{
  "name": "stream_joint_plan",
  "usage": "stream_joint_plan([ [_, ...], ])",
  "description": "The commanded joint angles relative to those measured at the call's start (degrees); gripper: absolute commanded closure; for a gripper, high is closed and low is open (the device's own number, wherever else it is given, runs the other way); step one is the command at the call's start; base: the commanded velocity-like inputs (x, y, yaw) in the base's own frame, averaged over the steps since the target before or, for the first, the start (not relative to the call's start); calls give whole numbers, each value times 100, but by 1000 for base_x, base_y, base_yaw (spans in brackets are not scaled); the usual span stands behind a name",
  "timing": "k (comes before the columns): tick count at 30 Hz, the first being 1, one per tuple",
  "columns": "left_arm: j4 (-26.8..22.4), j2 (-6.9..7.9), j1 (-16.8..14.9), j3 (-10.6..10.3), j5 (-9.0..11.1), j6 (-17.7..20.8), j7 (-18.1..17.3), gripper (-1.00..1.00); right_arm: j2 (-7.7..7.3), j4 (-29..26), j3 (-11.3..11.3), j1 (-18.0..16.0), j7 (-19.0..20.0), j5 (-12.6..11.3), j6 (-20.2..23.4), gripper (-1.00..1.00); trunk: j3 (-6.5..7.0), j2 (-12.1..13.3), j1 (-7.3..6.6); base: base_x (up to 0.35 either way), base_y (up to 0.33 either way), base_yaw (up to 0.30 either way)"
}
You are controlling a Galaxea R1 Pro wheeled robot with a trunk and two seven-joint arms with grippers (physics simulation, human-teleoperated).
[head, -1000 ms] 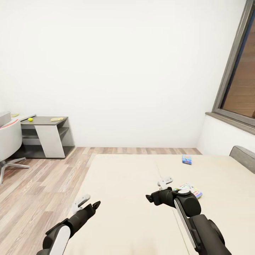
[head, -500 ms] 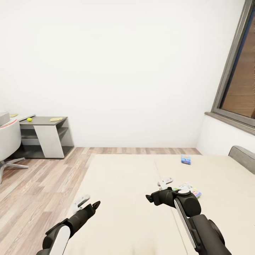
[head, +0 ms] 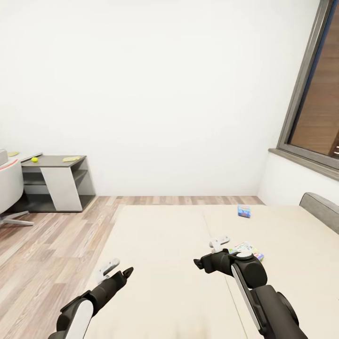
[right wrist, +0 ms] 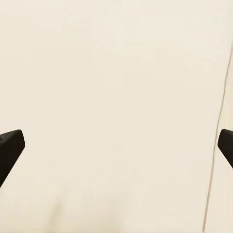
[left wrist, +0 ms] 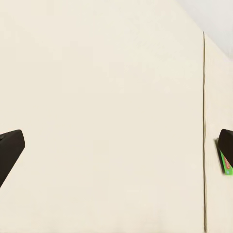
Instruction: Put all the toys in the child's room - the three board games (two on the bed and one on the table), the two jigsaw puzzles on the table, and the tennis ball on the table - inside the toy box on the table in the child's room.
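Two board games lie on the beige bed (head: 160,245): a small light-blue one (head: 244,211) near the far edge, and a larger green-edged one (head: 251,248) partly hidden behind my right arm; its green edge (left wrist: 224,163) shows in the left wrist view. The tennis ball (head: 34,159) sits on the dark grey table (head: 56,163) at the far left, with a flat yellowish jigsaw puzzle beside it. My left gripper (head: 117,270) and right gripper (head: 210,253) hover open and empty over the mattress. The other jigsaw puzzle and a grey box are at the left edge of the view.
A white swivel chair (head: 8,188) stands by the table at the left edge. Wood-plank floor (head: 52,235) runs between table and bed. A grey headboard (head: 321,209) and a dark-framed window (head: 313,99) are on the right.
The whole view has shifted: table, ball and board games slid a little left in the picture. Both arms hold the same pose, grippers still open.
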Motion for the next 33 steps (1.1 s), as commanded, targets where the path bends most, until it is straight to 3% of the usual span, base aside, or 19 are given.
stream_joint_plan([
  [1, -9, -5, -4, 8, 61, 31, 44, -100, -4, -6, 7, -5, 45, 61, 19, -100, -6, -4, 0, 0, -1, -23],
  [33, -9, -10, 1, 1, 66, 33, 44, -100, -3, -6, 7, -5, 44, 61, 19, -100, -6, -4, 0, 0, -40, -5],
])
